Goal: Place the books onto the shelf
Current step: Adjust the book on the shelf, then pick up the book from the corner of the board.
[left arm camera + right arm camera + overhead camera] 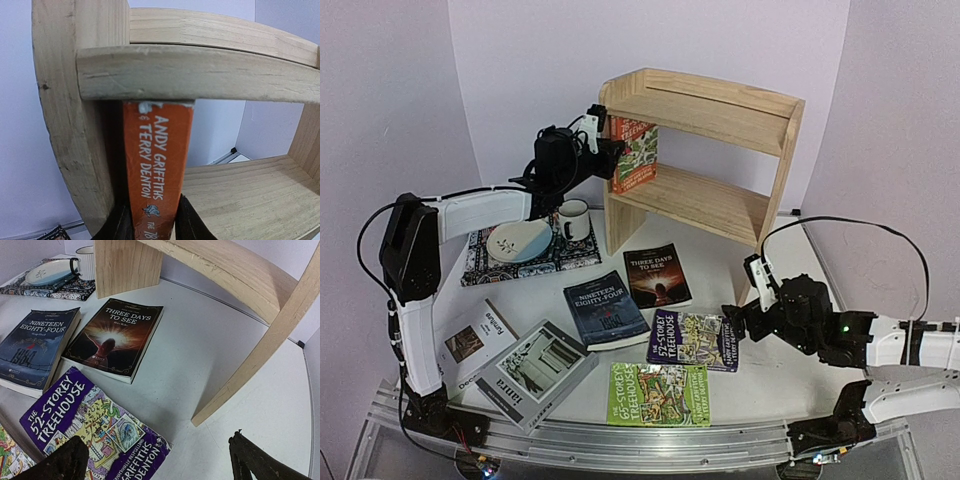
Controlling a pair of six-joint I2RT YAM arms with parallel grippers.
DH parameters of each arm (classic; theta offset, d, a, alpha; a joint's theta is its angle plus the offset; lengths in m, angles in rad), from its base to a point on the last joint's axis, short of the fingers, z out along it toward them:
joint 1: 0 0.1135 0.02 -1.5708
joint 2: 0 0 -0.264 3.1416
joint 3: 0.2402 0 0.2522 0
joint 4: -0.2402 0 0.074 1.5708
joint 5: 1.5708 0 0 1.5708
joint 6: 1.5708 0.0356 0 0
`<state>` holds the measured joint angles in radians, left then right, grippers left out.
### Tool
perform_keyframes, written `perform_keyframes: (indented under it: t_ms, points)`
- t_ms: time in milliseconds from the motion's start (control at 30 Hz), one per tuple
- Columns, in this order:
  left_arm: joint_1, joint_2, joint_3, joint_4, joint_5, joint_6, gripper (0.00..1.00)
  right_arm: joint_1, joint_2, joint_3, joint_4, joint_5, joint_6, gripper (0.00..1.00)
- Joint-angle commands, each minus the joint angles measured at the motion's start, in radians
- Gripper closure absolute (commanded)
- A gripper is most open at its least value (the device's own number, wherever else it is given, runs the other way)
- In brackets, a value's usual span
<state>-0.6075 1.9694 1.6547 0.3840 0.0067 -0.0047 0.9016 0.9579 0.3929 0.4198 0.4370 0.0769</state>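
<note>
On the lower tier of the shelf [720, 205] [200, 75], at its left end just beside the side panel, the orange-spined Treehouse book [635, 155] [157, 160] stands upright, spine toward my left gripper, its top reaching the underside of the upper board. I have my left gripper [605, 150] [154, 222] on it, narrow - the fingers [120, 225] lie against both covers just below the authors' names on the spine.

Down on the table [720, 260], in front of the shelf, the other six books lie flat. Three Days to See [657, 275] [117, 337] is nearest the shelf's foot, with Nineteen Eighty-Four [605, 308] [37, 347] just beside it on the left. Nearer me sit the purple 52-Storey Treehouse [692, 340] [95, 425] and the green Treehouse book [658, 393]; further left are the grey book [535, 373] and the white book [470, 345], partly behind my left arm.

My right gripper [732, 325] [157, 465] hangs at the right edge of the purple paperback with its jaws spread wide, holding nothing.

Left of the shelf, well apart from the books, a patterned placemat [480, 262] carries a plate [518, 240] and a mug [574, 220].
</note>
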Motion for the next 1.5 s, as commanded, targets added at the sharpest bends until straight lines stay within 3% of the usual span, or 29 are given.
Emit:
perform_keyframes:
  t_ms: [0, 100, 667, 900, 1233, 1300, 1467]
  points:
    - [0.014, -0.046, -0.009, 0.017, -0.010, -0.018, 0.66, -0.001, 0.010, 0.049, 0.020, 0.010, -0.012, 0.02]
    - [0.014, -0.069, -0.030, 0.017, -0.010, -0.013, 0.60, -0.001, 0.010, 0.052, 0.020, 0.007, -0.014, 0.02]
    - [0.013, -0.222, -0.214, 0.016, -0.027, -0.025, 0.54, -0.001, 0.008, 0.062, -0.008, -0.021, 0.027, 0.02]
    - [0.013, -0.406, -0.451, 0.009, -0.011, -0.100, 0.51, -0.002, 0.000, 0.104, -0.212, -0.062, 0.122, 0.02]
    - [0.011, -0.646, -0.784, -0.056, 0.119, -0.352, 0.48, -0.002, 0.033, 0.168, -0.486, -0.173, 0.345, 0.02]
    - [0.011, -0.669, -0.813, -0.105, 0.154, -0.400, 0.44, -0.001, 0.062, 0.209, -0.566, -0.195, 0.378, 0.02]
    - [-0.012, -0.641, -0.777, -0.338, 0.231, -0.460, 0.23, -0.002, 0.088, 0.252, -0.644, -0.266, 0.486, 0.02]
